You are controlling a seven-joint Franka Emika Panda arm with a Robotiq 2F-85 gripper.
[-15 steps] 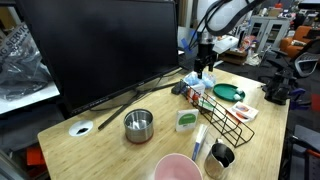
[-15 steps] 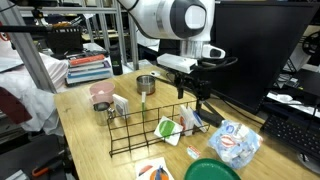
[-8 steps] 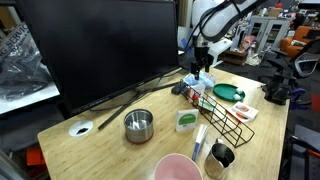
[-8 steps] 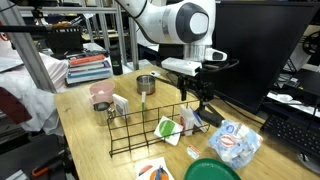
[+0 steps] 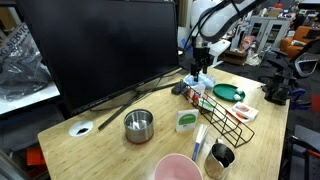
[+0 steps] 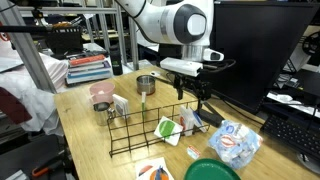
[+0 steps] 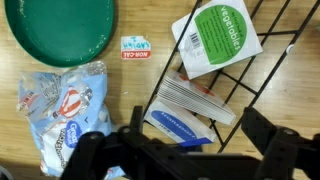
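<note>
The black two-finger gripper [image 7: 185, 158] hung in the air with its jaws wide open and nothing in them. It showed along the bottom edge of the wrist view.

Right below it, in the lower middle of that view, stood a leaning white and blue board book. The book stood inside the black wire rack [image 7: 272, 85], at its end. One thin wire looked to cross over it. A crinkly see-through plastic bag with red and blue print [image 7: 58, 108] lay just beside it, at the lower left. A white board book with a green label [image 7: 218, 40] sat in the rack at the upper right. A round green plate [image 7: 60, 28] filled the upper left corner.

If the gripper dropped straight down, one finger [image 7: 272, 150] might bump the wire and push the rack. The other finger might catch the plastic bag and drag it along. The book leans on its edge, so the fingers might slide off it.
</note>
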